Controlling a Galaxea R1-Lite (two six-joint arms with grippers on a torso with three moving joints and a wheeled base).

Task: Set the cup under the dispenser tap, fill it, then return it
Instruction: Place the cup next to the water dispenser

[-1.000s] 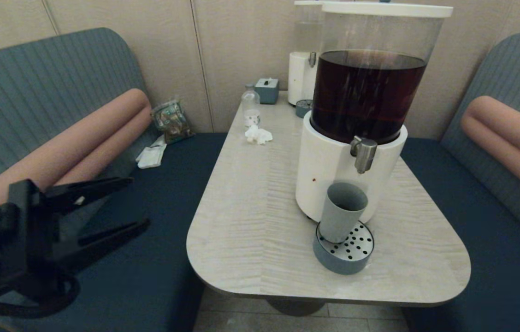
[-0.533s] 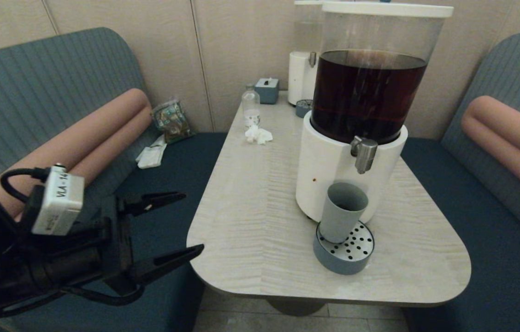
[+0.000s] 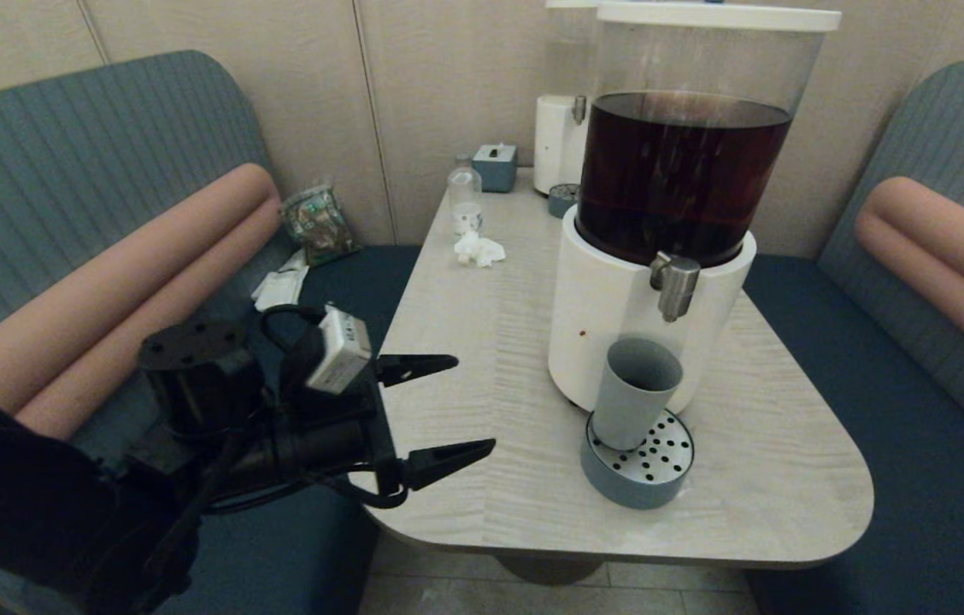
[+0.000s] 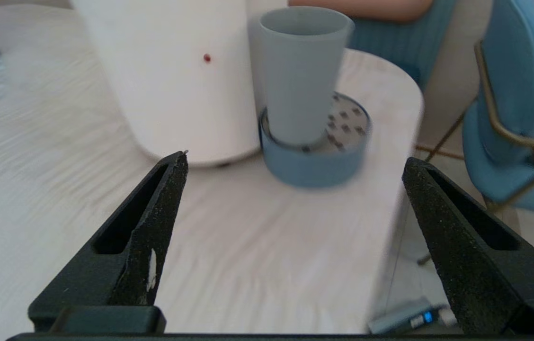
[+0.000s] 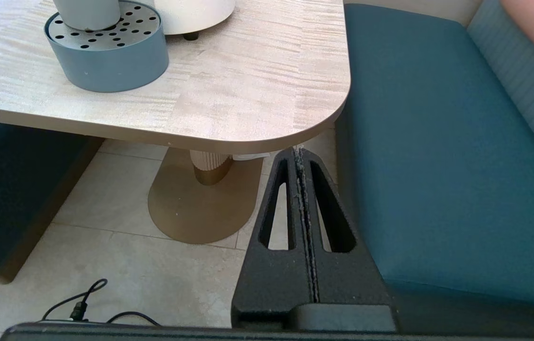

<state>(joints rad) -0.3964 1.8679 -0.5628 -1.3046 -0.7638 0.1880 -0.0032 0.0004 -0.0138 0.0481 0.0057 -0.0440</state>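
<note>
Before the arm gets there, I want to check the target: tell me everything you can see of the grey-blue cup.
The cup is a small, plain, matte grey-blue tumbler without a handle, narrowing slightly toward its base. It stands upright and mouth-up on the perforated metal top of the round blue tray, toward the tray's back, close against the white dispenser base and roughly below the steel tap. Nothing grips it; the left claw is open and well short of it.

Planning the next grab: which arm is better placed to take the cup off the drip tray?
Left. The left gripper is over the table's near-left edge, fingers open and pointing at the cup. The right gripper is held shut in front of the table's near edge.
</note>
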